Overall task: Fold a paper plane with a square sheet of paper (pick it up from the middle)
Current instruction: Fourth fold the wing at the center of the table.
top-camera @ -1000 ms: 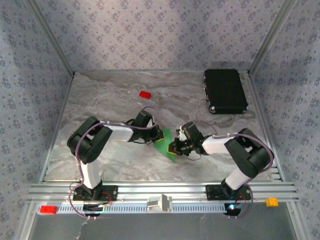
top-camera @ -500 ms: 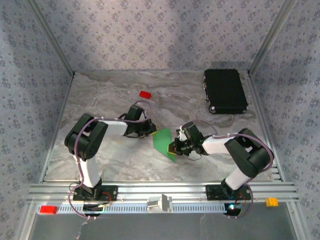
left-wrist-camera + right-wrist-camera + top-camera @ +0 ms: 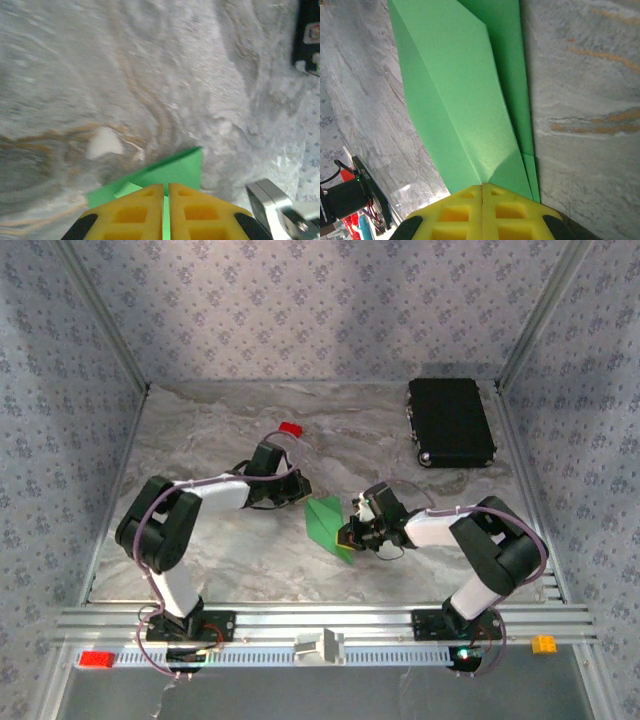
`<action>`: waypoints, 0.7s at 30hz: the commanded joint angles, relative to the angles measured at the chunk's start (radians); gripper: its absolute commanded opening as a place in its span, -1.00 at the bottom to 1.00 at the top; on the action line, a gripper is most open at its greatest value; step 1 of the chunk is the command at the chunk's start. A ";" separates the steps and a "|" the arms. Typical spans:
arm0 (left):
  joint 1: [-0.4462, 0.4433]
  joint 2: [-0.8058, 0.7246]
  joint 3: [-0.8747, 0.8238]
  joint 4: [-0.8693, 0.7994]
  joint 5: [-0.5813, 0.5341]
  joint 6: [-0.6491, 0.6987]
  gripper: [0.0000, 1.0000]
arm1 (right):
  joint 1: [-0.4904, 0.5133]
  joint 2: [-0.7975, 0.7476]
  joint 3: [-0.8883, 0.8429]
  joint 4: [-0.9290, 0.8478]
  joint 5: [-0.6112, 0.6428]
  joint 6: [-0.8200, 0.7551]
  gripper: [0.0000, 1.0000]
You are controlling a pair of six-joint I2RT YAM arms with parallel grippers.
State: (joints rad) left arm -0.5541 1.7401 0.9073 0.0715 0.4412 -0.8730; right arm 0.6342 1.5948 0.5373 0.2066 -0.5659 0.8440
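While the right gripper [image 3: 482, 186] clamps the green paper [image 3: 465, 100] at its fingertips, the left gripper [image 3: 166, 187], jaws pressed together, hovers just beside the sheet's opposite edge, paper spreading ahead.

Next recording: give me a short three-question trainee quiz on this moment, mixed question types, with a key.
1. True or false: the small red block touches the folded bright green paper.
2. On the marbled grey table, the black rectangular case lies: A) far right; B) near left; C) centre.
3. Fill in: the right gripper is shut on the green ____.
Key: 1 false; 2 A; 3 paper.
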 commanded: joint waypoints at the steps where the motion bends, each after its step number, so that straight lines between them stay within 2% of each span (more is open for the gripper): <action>1: -0.053 -0.009 -0.001 -0.009 0.014 0.021 -0.78 | -0.007 0.023 -0.018 -0.162 0.049 -0.026 -0.97; 10: -0.114 0.083 -0.008 0.052 0.035 -0.011 -0.79 | -0.009 0.021 -0.011 -0.163 0.050 -0.021 -0.96; 21: -0.110 0.141 -0.055 0.065 0.017 -0.034 -0.82 | 0.000 -0.035 0.067 -0.181 0.013 -0.009 -0.95</action>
State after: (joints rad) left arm -0.6624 1.8515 0.8864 0.1452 0.4641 -0.8955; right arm 0.6327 1.5879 0.5758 0.1196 -0.5644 0.8440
